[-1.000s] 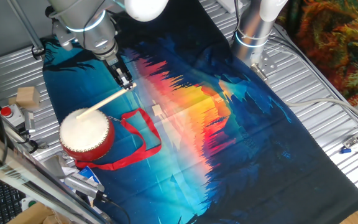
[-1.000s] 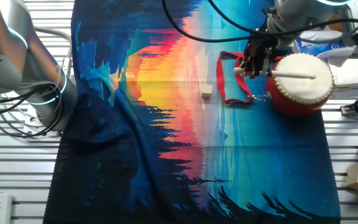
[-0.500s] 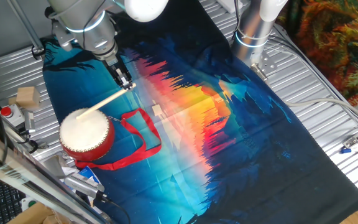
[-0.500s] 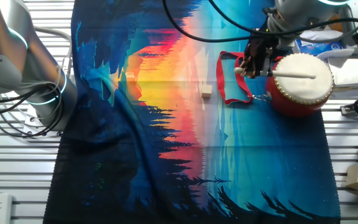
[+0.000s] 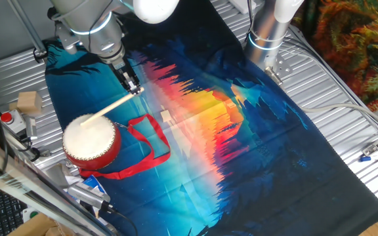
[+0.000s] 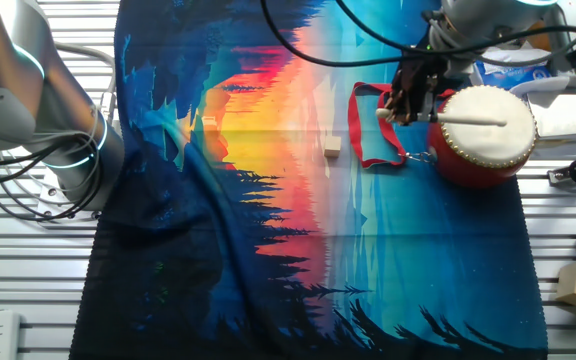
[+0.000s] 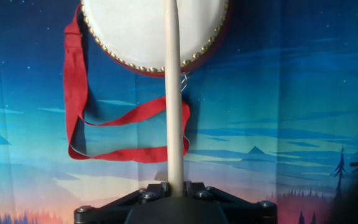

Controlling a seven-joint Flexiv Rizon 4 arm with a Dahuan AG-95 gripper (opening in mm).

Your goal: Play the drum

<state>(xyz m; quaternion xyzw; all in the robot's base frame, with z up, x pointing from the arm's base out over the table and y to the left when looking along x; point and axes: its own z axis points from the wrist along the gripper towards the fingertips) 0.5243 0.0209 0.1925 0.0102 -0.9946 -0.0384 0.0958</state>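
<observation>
The drum (image 5: 90, 139) has a cream-white head and a red body. It stands on the printed cloth at the near left; it also shows in the other fixed view (image 6: 483, 132) and at the top of the hand view (image 7: 148, 31). Its red ribbon strap (image 5: 151, 141) lies looped beside it. My gripper (image 5: 133, 88) is shut on a thin pale wooden stick (image 5: 107, 109). The stick's far end lies on or just over the drum head (image 6: 473, 118). In the hand view the stick (image 7: 174, 106) runs straight up from my gripper (image 7: 175, 188) over the drum.
A small wooden block (image 6: 332, 147) lies on the cloth (image 5: 202, 137) near the middle. A wooden cube (image 5: 28, 101) and a red button (image 5: 6, 118) sit at the left on the metal table. A second arm's base (image 5: 268, 33) stands at the back. Clutter lies beside the drum (image 5: 90, 190).
</observation>
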